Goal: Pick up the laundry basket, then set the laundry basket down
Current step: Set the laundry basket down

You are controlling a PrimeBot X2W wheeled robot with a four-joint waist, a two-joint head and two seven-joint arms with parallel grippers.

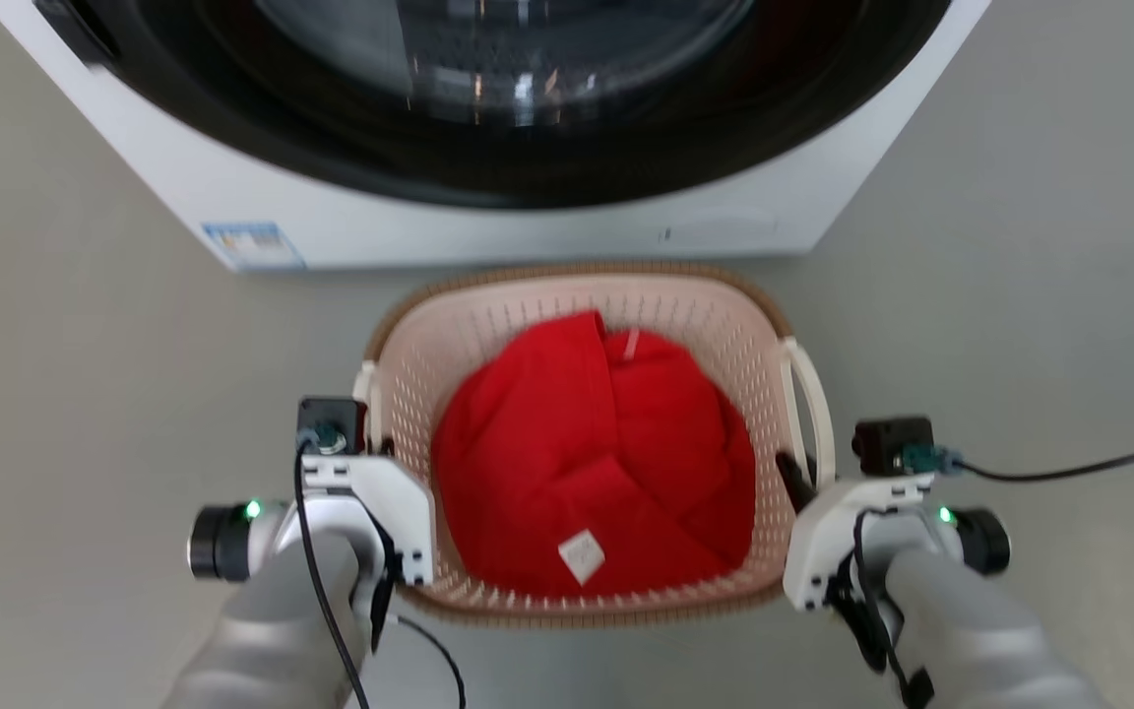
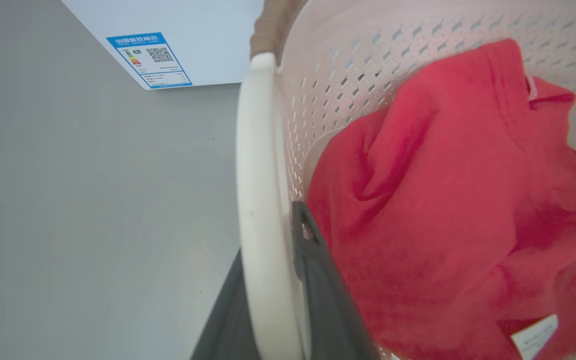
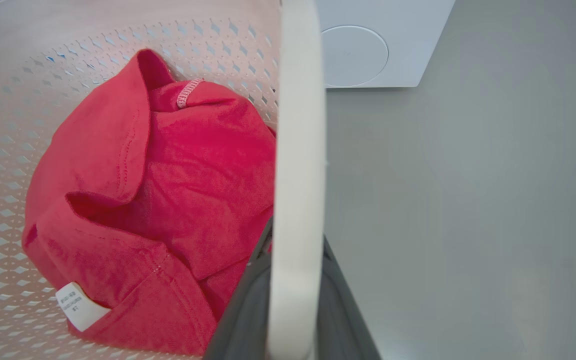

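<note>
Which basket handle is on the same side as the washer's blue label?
The left handle, gripped by the left gripper: the blue label is beyond it. Beyond the right handle is a round cover.

**Laundry area.** A white front-loading washing machine (image 1: pixel 547 231) with a round, dark glass door (image 1: pixel 518 98) stood on a bare, smooth grey floor (image 1: pixel 85 414). A blue energy label (image 2: pixel 149 60) was stuck near its lower front corner. Just before it was a perforated laundry basket (image 1: pixel 577 281) containing a crumpled red garment (image 1: pixel 597 463) with a white care tag (image 1: pixel 582 556). Whether home or test room could not be told.
</note>
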